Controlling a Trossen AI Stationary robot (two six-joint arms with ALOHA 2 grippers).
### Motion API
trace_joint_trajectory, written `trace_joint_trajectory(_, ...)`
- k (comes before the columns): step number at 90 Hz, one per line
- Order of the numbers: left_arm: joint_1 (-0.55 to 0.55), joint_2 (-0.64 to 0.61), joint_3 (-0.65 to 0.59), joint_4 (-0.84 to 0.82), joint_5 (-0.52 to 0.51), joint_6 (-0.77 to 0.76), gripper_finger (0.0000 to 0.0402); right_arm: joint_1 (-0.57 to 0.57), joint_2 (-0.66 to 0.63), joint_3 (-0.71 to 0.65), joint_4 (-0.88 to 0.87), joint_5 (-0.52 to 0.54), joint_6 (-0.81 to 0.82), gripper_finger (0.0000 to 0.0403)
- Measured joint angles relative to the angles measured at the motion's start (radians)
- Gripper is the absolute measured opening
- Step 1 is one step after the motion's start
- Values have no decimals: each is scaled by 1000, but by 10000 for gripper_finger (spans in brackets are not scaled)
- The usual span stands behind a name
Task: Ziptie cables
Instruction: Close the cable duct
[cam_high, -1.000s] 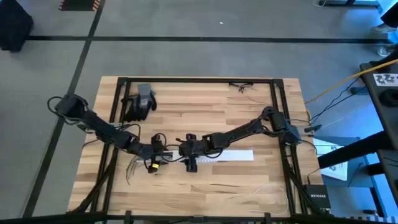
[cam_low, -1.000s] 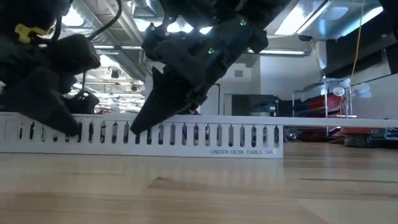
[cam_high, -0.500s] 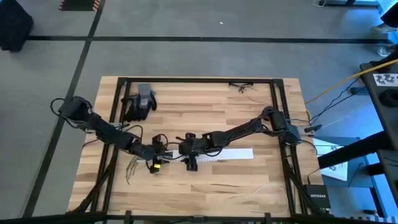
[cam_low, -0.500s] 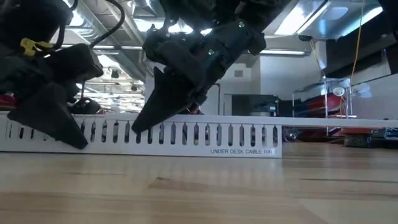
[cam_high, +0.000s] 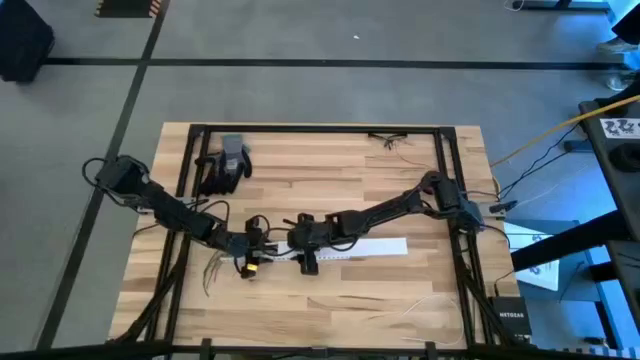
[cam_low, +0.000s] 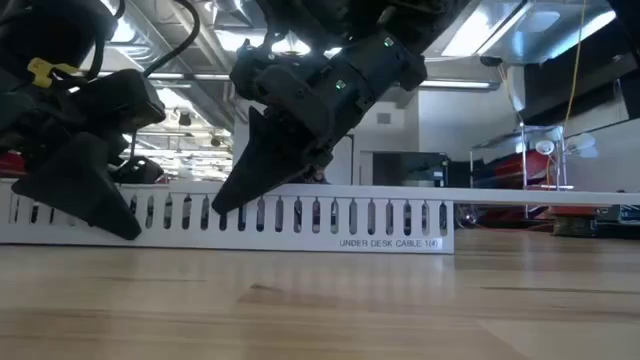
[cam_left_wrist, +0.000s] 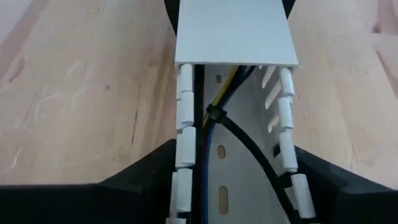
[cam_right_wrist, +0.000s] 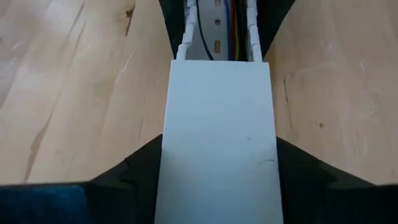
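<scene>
White duct (cam_left_wrist: 233, 37) betw. both end effectors

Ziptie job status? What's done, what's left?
Done: cables lie inside the white slotted raceway, a black tie already around them, and a cover sits over part of it. In hand: left gripper and right gripper straddle the raceway. Left: the open stretch is uncovered.

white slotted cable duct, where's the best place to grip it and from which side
Grip the white slotted plastic cable duct across its narrow width, from above, fingers on the two long side walls. It lies flat and long on the wooden table, so only the sides offer opposing faces. The left gripper straddles the open part holding the thin dark cables; the right gripper straddles the flat lid.
</scene>
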Motion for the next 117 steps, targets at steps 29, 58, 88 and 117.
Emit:
trace_joint_trajectory(29,1,0,0,4,-6,-5,235,2,1,2,-4,5,4,229)
trace_joint_trajectory(58,3,2,5,11,-33,-19,229,3,-22,7,-95,55,29,229)
trace_joint_trajectory(88,13,2,4,29,-21,-14,257,-2,-31,10,-92,74,40,229)
trace_joint_trajectory(117,43,-45,8,33,77,-20,287,-2,-32,12,-109,85,33,229)
